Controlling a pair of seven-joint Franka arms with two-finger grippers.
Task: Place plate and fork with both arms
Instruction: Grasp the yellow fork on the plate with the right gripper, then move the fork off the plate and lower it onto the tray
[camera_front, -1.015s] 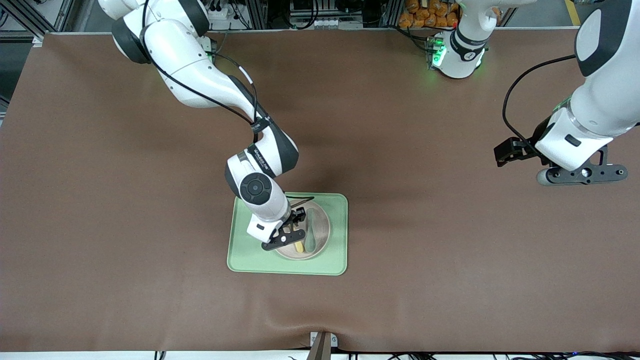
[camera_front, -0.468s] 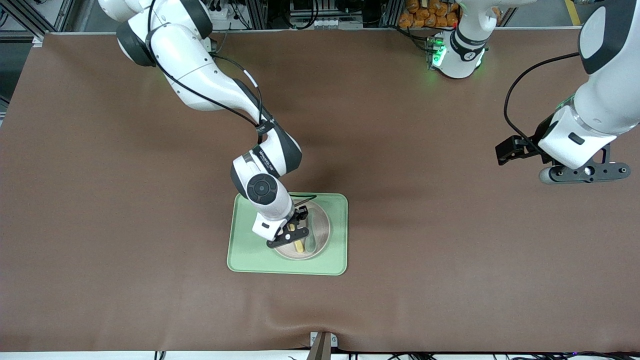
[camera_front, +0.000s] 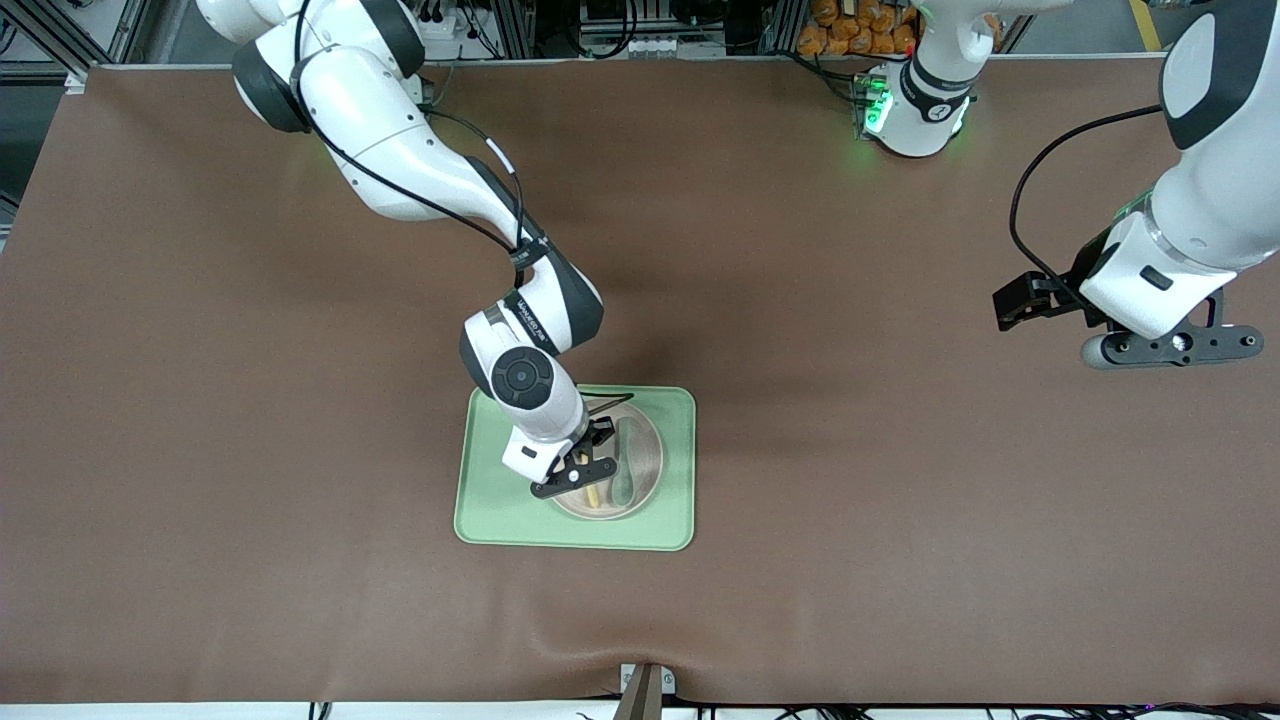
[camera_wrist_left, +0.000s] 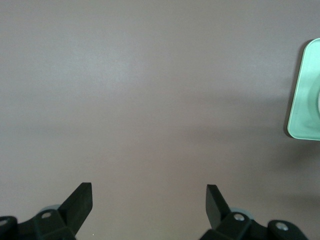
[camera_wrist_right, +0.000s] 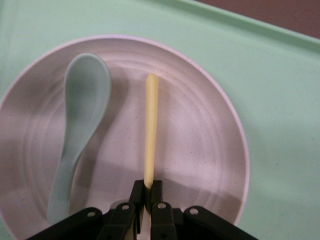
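Two arms: the right gripper (camera_front: 578, 472) is down over the plate (camera_front: 640, 450), the left arm waits toward its own end of the table
Just changed: a second ago the right fingers stood apart on either side of the fork (camera_wrist_right: 150, 131); now they are pressed together on it
Meaning for the task: I judge the fork is now gripped, so the step of lifting it out of the plate can begin; nothing is placed yet
Right hand: fingers (camera_wrist_right: 156, 192) pinch the pale yellow fork, which lies flat in the plate
Fork position: in the plate, just beside the green spoon (camera_wrist_right: 80, 131), not touching it
Plate position: on the light-green tray (camera_front: 497, 515), in the half toward the left arm's end
Left hand: the left gripper (camera_wrist_left: 149, 197) hangs over bare brown table (camera_wrist_left: 150, 100), fingers spread wide, holding nothing
Risk: the thin fork may tilt in the pinch
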